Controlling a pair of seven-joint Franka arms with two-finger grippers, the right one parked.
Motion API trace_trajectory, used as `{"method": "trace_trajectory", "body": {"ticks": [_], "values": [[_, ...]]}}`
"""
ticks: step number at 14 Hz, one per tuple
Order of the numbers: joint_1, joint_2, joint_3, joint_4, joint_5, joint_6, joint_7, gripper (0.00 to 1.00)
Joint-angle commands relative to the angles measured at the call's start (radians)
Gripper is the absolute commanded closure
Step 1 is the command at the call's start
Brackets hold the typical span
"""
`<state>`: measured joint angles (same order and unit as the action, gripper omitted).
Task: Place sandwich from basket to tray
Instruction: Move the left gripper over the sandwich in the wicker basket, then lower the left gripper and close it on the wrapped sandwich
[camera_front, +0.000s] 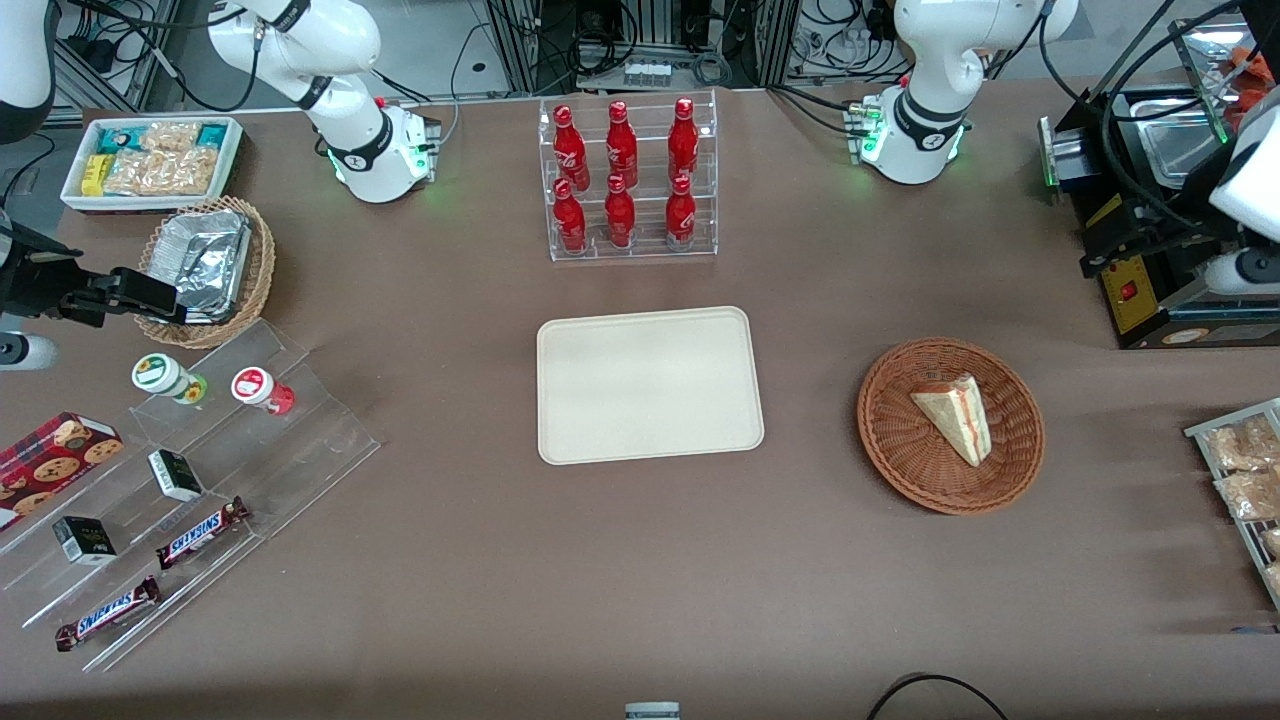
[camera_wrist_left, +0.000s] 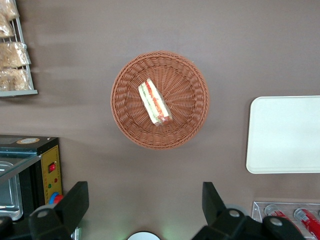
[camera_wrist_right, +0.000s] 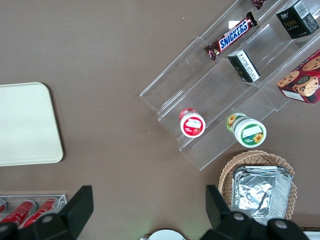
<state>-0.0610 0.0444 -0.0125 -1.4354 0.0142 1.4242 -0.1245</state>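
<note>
1. I've got the brown surface (camera_front: 640, 600) filling the front view, with everything spread across it.
2. A large piece on it: the cream tray (camera_front: 650, 385), flat in the middle, nearer the front camera than the clear rack of red bottles (camera_front: 628, 180).
3. Toward the working arm's end, well apart from the tray, sits the round reddish-brown basket (camera_front: 900, 440); my wrist camera looks straight down on it (camera_wrist_left: 125, 115).
4. At the parked arm's end I see a clear stepped display stand (camera_front: 200, 480) with candy bars and small jars, a lighter wicker basket (camera_front: 260, 270) holding a foil container, and a white bin of snack packs (camera_front: 150, 160).
5. The gripper (camera_wrist_left: 142, 202) hangs high over the surface, above bare cloth just beside the basket, touching nothing. It is at the right of the front view.
6. Its fingers (camera_wrist_left: 75, 202) stand wide apart, nothing between them.
7. Smallest: the sandwich (camera_front: 955, 415) lies inside the basket, near its middle, a pale wedge with red-orange and green filling along its edge (camera_wrist_left: 154, 102).
</note>
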Motion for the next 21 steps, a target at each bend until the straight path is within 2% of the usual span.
{"method": "trace_trajectory", "body": {"ticks": [1, 5, 8, 12, 15, 21], "values": [[0.016, -0.017, -0.003, -0.138, 0.004, 0.109, 0.02, 0.0], [0.015, -0.017, -0.003, -0.29, 0.004, 0.246, -0.032, 0.0], [0.007, -0.015, -0.006, -0.414, 0.009, 0.376, -0.167, 0.0], [-0.025, -0.011, -0.011, -0.62, 0.01, 0.636, -0.43, 0.0], [-0.025, -0.018, -0.011, -0.762, 0.01, 0.806, -0.477, 0.0], [-0.008, 0.034, -0.001, -0.783, 0.018, 0.869, -0.484, 0.0]]}}
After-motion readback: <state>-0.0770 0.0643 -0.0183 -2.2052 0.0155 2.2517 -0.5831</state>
